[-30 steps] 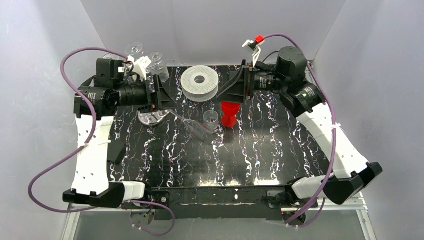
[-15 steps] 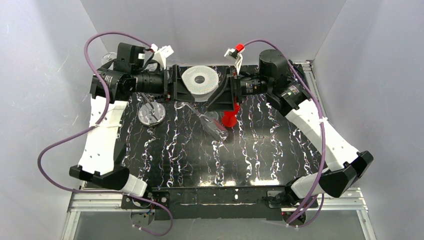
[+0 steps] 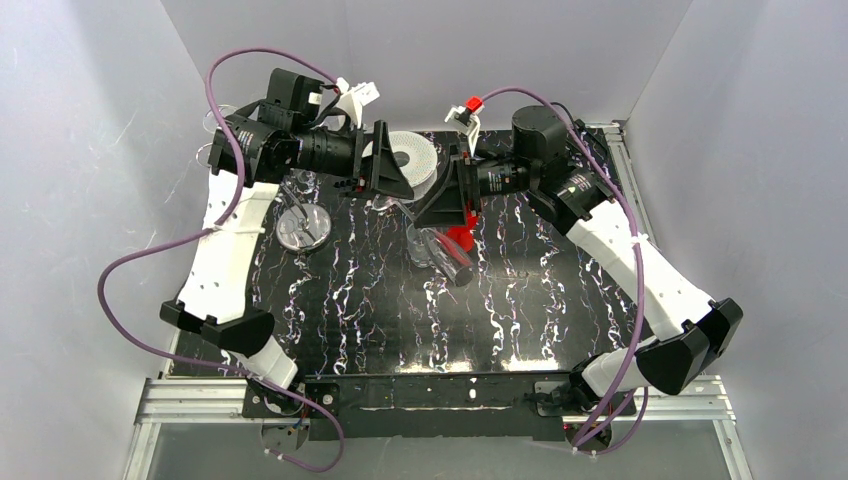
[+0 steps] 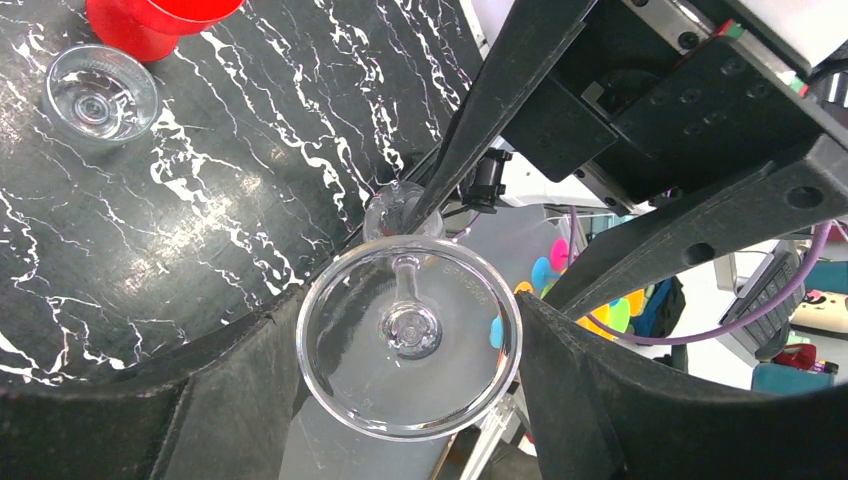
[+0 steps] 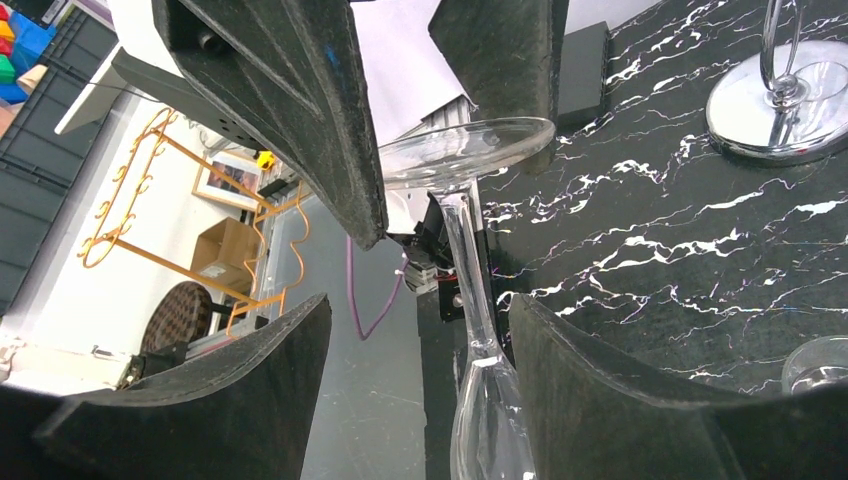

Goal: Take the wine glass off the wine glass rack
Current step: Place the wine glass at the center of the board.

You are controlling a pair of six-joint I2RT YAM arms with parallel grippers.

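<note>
The clear wine glass hangs tilted in the air over the table's middle, off the wine glass rack. My left gripper is shut on the glass's round foot, which sits edge to edge between both fingers. My right gripper is open around the stem and upper bowl; the glass lies close to one finger, with a wide gap on the other side. The rack's chrome disc base stands at the left, behind my left arm, and shows in the right wrist view.
A white ribbed spool lies at the back centre. A red cup and a small clear cup stand under the held glass. Grey walls enclose the black marbled table.
My left gripper has carried the wine glass right, away from the rack, toward the centre. My right gripper has moved left and down to close in around the glass's stem and bowl.
</note>
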